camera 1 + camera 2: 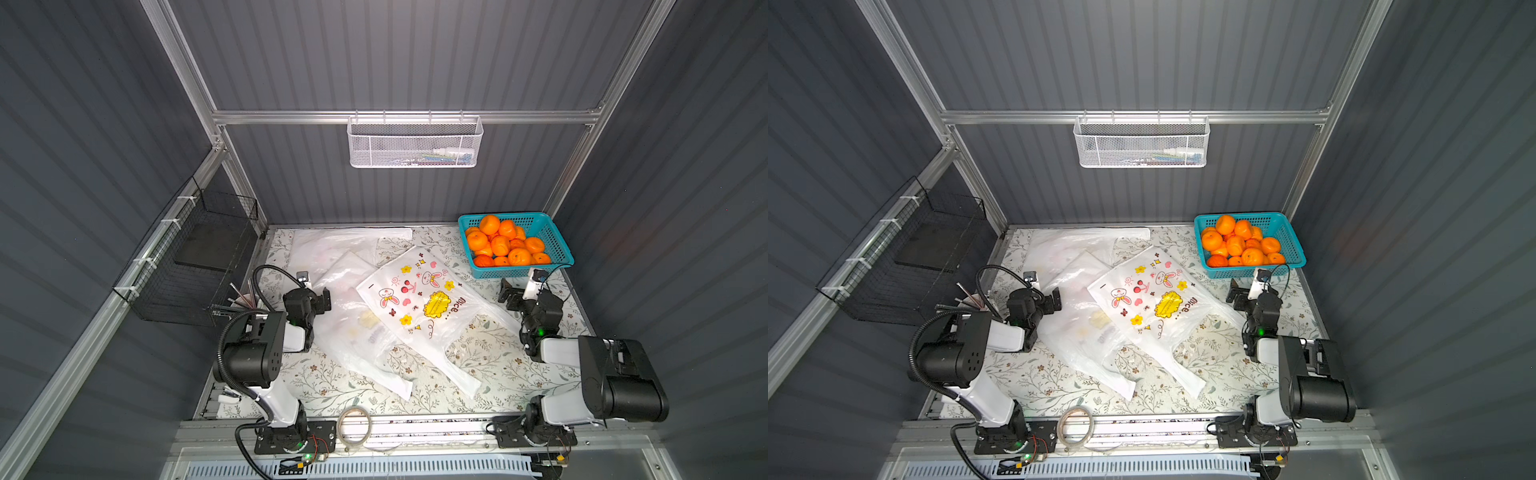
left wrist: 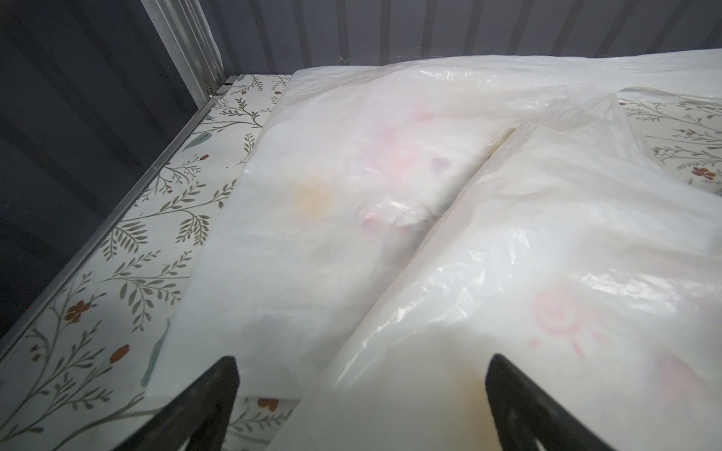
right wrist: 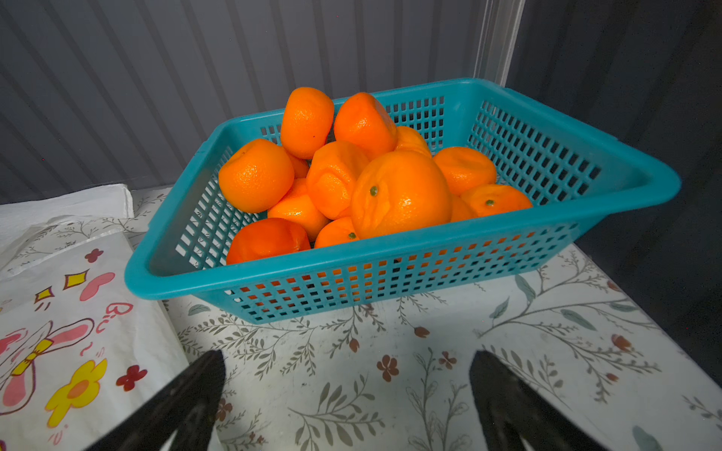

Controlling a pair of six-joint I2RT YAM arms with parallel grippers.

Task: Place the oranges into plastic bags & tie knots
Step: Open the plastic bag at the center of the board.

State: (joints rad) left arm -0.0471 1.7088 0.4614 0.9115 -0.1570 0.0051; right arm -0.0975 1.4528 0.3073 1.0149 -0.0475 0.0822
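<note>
Several oranges [image 1: 505, 245] [image 1: 1241, 245] [image 3: 398, 195] are heaped in a teal lattice basket [image 1: 519, 272] [image 1: 1254, 272] [image 3: 351, 261] at the back right corner. Plastic bags lie flat and overlapping mid-table. The top one [image 1: 419, 299] [image 1: 1150, 299] [image 3: 58, 343] shows bunnies, cherries and "nice". Plainer white ones [image 1: 357, 328] [image 2: 351, 195] lie left of it. No knots are in view. My left gripper [image 1: 320, 293] [image 1: 1048, 297] [image 2: 361, 363] hangs open over the left bags' edge, holding nothing. In front of the basket, my right gripper [image 1: 515, 291] [image 1: 1244, 293] [image 3: 347, 359] is open and empty above the cloth.
A floral cloth [image 1: 332, 386] covers the table. A black wire basket [image 1: 195, 266] hangs on the left wall, with a cup of brushes [image 1: 245, 297] beside it. A white mesh basket [image 1: 415, 143] hangs on the back rail. A tape roll [image 1: 353, 426] lies on the front rail.
</note>
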